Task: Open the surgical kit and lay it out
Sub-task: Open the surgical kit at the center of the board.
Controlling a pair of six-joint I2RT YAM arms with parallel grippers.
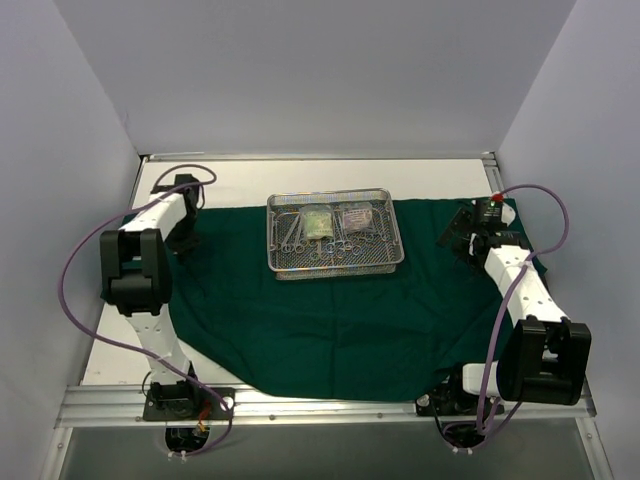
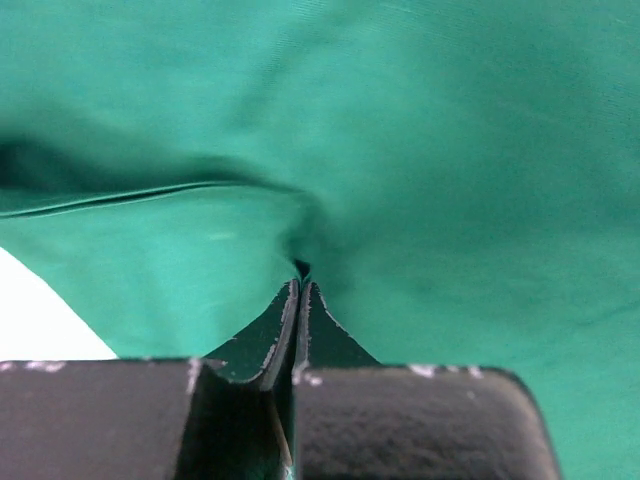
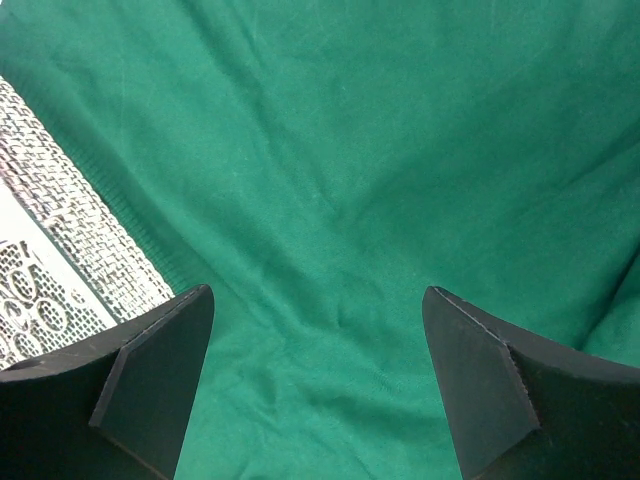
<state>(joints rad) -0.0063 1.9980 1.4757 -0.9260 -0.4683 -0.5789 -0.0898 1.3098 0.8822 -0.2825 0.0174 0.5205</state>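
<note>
The dark green cloth wrap (image 1: pixel 320 320) lies spread open on the table. The silver wire-mesh tray (image 1: pixel 335 268) stands on its far middle, holding steel clamps (image 1: pixel 295 235) and two clear pouches (image 1: pixel 318 222) (image 1: pixel 355 217). My left gripper (image 1: pixel 188 240) is at the cloth's left edge. In the left wrist view it (image 2: pixel 300 275) is shut on a pinched fold of the cloth (image 2: pixel 450 150). My right gripper (image 1: pixel 455 235) is over the cloth's right side. In the right wrist view it (image 3: pixel 318 292) is open and empty above the cloth (image 3: pixel 350 150), with the tray's corner (image 3: pixel 70 230) at the left.
White table surface (image 1: pixel 240 180) shows behind and to the left of the cloth, and in the left wrist view (image 2: pixel 40 320). Grey walls close the sides and back. The cloth's front edge hangs near the metal rail (image 1: pixel 330 400) between the arm bases.
</note>
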